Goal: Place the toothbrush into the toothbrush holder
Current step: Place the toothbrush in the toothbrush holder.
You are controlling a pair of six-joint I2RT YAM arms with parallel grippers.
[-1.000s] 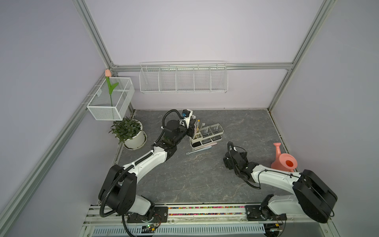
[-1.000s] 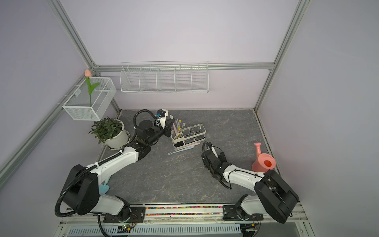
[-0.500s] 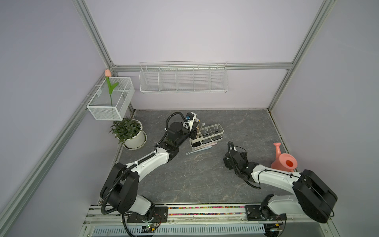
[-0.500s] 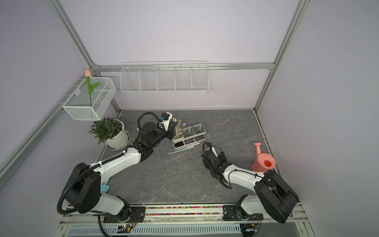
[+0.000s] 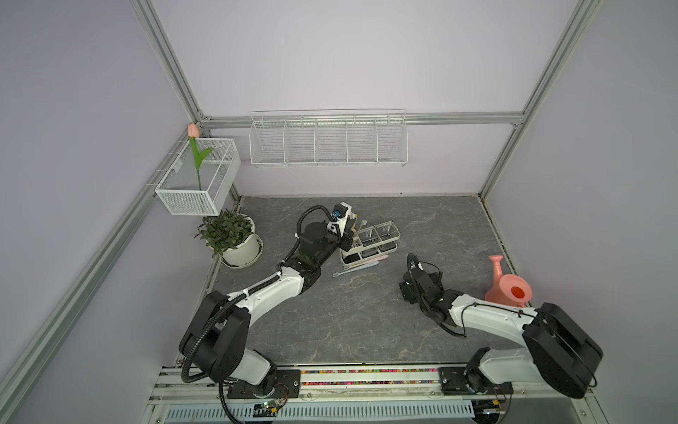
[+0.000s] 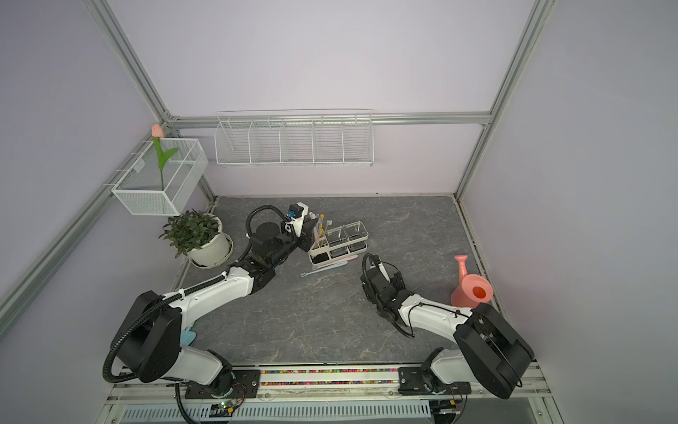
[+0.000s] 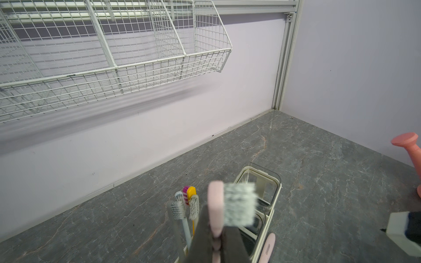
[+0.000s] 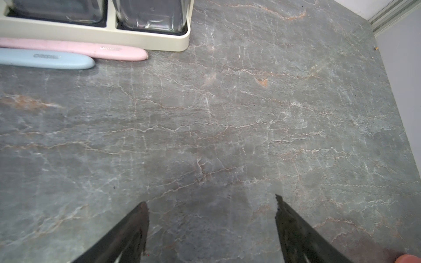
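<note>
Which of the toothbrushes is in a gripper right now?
The pink toothbrush with pale bristles, pinched in the left gripper; another pink one and a blue one lie on the table, the rest stand in the toothbrush holder.

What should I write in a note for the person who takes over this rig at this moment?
Left gripper: shut on a pink toothbrush, head up, at the divided end of the toothbrush holder.
Right gripper: open, empty, above the table.
Done: several toothbrushes stand in the holder.
To do: lower and release the held one; whether its handle is already inside cannot be seen. A second pink toothbrush and a light blue toothbrush lie on the table beside the holder.
</note>
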